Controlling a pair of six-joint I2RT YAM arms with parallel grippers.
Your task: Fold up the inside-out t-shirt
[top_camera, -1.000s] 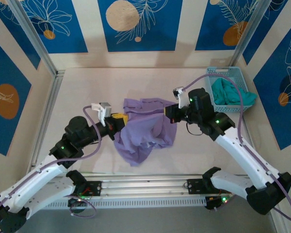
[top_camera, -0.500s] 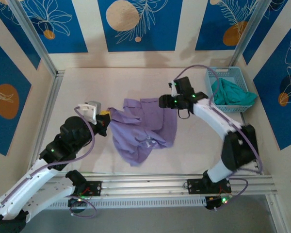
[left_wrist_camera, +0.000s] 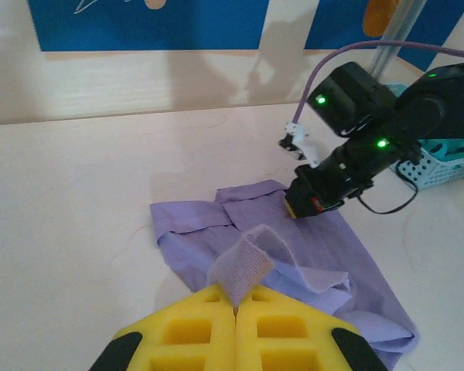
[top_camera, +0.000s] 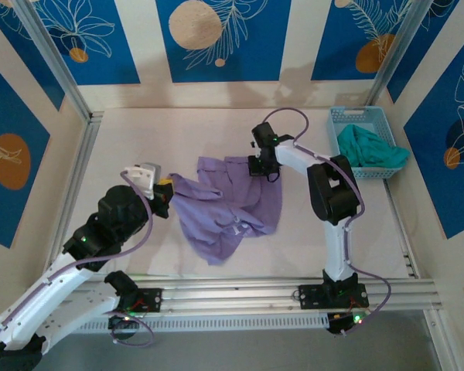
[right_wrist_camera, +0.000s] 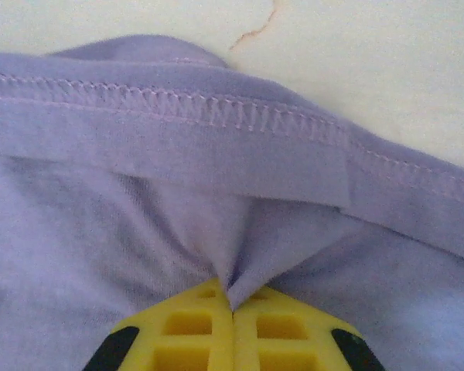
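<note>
The t-shirt (top_camera: 230,202) lies rumpled mid-worktop (top_camera: 139,131), between my two arms. My left jaws are pinched tight on a fold at its left edge. My right jaws are clamped on cloth just under the stitched hem (right_wrist_camera: 216,108) at the far side. I reckon two spaced grips let me spread it flat. I can read no lettering or label.

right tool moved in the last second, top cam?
Yes. The right tool has shifted left, away from the blue basket, and now pinches the t-shirt near its far edge.
</note>
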